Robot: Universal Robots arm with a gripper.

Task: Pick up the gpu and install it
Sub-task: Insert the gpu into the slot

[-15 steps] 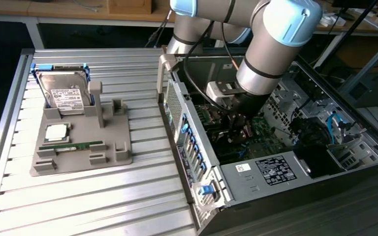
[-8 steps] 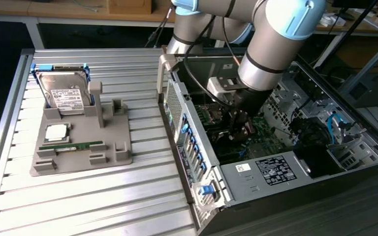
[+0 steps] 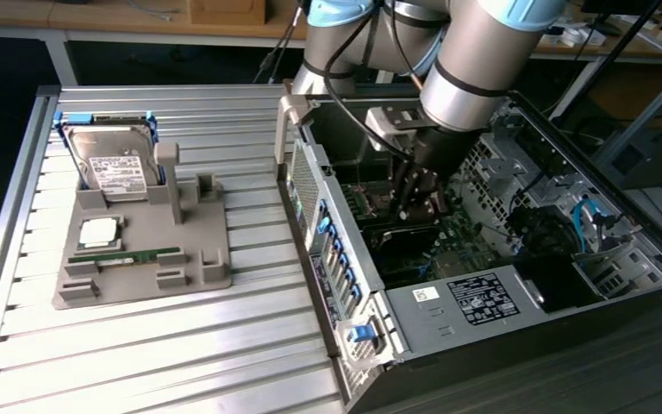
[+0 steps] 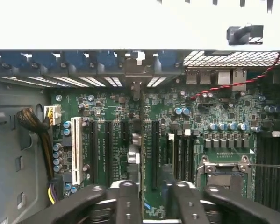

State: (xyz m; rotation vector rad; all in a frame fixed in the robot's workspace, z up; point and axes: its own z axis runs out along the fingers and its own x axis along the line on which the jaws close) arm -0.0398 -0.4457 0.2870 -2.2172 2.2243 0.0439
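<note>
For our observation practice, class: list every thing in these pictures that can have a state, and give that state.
computer case: side open, inside exposed.
gpu: on edge over the motherboard, bracket at the rear wall; seating unclear.
gripper: down inside the case, at the gpu.
hard drive: standing in the grey holder.
memory stick: lying in the holder.
processor chip: flat on the holder.

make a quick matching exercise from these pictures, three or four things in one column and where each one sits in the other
Things:
1. hard drive
2. memory stick
3. gripper
4. power supply label

Places:
a. lying flat along the near part of the grey tray
b. inside the open computer case, over the motherboard
c. standing at the far end of the grey tray
d. near corner of the case

Pairs: 1-c, 2-a, 3-b, 4-d
</note>
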